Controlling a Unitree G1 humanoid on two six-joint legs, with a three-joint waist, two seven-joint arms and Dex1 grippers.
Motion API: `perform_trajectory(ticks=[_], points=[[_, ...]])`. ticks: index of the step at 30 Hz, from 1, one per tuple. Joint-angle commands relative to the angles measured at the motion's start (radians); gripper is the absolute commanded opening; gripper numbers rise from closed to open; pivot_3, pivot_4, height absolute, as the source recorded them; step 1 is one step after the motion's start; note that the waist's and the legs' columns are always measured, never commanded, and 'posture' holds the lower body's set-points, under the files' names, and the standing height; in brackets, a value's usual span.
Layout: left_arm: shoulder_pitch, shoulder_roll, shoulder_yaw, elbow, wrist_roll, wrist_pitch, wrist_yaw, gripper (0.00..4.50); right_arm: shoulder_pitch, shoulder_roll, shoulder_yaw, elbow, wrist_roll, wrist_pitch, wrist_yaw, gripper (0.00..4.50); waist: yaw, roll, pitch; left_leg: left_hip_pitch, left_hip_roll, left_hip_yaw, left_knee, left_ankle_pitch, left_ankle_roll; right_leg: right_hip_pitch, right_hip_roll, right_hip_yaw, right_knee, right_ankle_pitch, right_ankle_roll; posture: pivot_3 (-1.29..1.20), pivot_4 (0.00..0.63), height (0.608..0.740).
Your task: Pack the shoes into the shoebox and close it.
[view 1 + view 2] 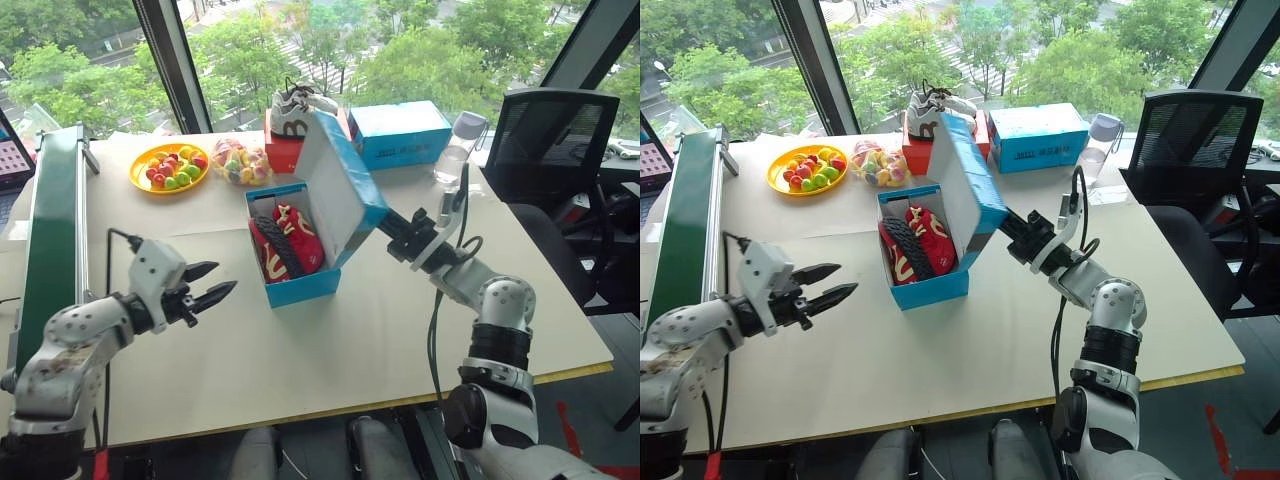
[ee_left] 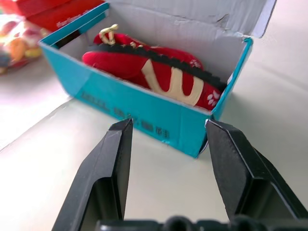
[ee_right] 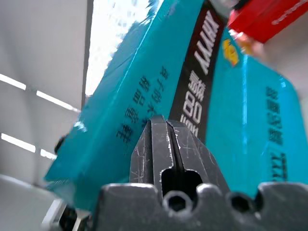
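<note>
Resting inside the bright blue cardboard shoebox (image 1: 300, 285) on the desk (image 1: 350, 340), the small red shoes (image 1: 288, 240) lie partly hidden; lid lettering is unreadable. Right end effector (image 1: 392, 228), clenched, touches the lid; left end effector (image 1: 212, 285) is released.

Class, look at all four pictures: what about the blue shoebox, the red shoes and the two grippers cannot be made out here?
- Head views: the raised lid hides the shut right gripper's tips.
- Left wrist view: the shoebox wall hides the lower parts of the shoes.
- Right wrist view: the lid's lettering is partly covered by the gripper.
- Head views: lettering on the far blue box is too small.
</note>
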Motion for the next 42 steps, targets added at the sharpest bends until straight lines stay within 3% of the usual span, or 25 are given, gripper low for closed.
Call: perform_trajectory(ticks=[1,5,8,12,25,30,36,42], points=[[0.022,0.018,0.052,-0.057,-0.016,0.010,0.022,2.52,-0.004,-0.028,0.075,-0.094,0.024,0.027,0.022,0.01,0.002,0.000,0.000,0.001,0.000,0.000,0.001,0.000,0.000,0.001,0.000,0.000,0.000,-0.001,0.001,0.00,0.150,0.730],[0.029,0.014,0.069,-0.069,-0.014,0.014,0.042,2.52,-0.060,-0.034,0.263,-0.063,-0.122,-0.019,0.010,0.01,0.004,0.000,0.000,0.005,0.001,0.002,0.003,0.000,-0.001,0.003,0.000,0.001,0.000,-0.001,-0.006,0.00,0.150,0.730],[0.022,0.008,0.063,-0.067,-0.013,0.011,0.055,2.52,-0.117,0.003,0.550,0.033,-0.346,-0.117,0.025,0.01,-0.002,0.000,0.000,0.005,0.001,0.003,0.003,0.000,-0.001,0.002,0.000,0.003,0.000,0.001,-0.008,0.00,0.150,0.730],[0.009,0.004,0.048,-0.063,-0.010,0.007,0.065,2.52,-0.164,0.007,0.688,0.196,-0.515,-0.225,0.057,0.01,-0.002,-0.001,-0.001,0.006,0.002,0.003,0.003,0.001,-0.001,0.001,0.002,0.004,0.002,0.004,-0.002,0.00,0.150,0.730],[0.012,-0.015,0.017,-0.084,-0.010,0.006,0.088,2.52,-0.478,0.075,0.491,0.419,-0.516,-0.340,0.116,0.01,0.006,-0.005,-0.002,0.005,0.002,0.004,0.004,0.001,-0.002,0.000,0.002,0.006,0.004,0.005,-0.001,0.00,0.150,0.730],[0.009,-0.018,0.010,-0.082,-0.009,0.005,0.091,2.52,-0.596,0.157,0.469,0.708,-0.598,-0.486,0.092,0.01,0.005,-0.006,-0.002,0.005,0.002,0.005,0.003,0.001,-0.002,-0.001,0.003,0.006,0.004,0.007,-0.005,0.00,0.150,0.730],[0.011,-0.018,0.007,-0.084,-0.009,0.003,0.094,2.52,-0.625,0.224,0.472,1.039,-0.712,-0.697,0.055,0.01,0.012,-0.007,-0.002,0.004,0.001,0.005,0.004,0.001,-0.003,0.000,0.002,0.005,0.004,0.007,-0.005,0.00,0.150,0.730],[0.015,-0.026,0.012,-0.092,-0.008,0.002,0.108,2.52,-0.593,0.234,0.501,1.152,-0.823,-0.782,0.050,0.01,0.012,-0.007,-0.002,0.007,0.002,0.004,0.004,0.001,-0.003,0.003,0.002,0.005,0.004,0.007,-0.005,0.00,0.150,0.730]])
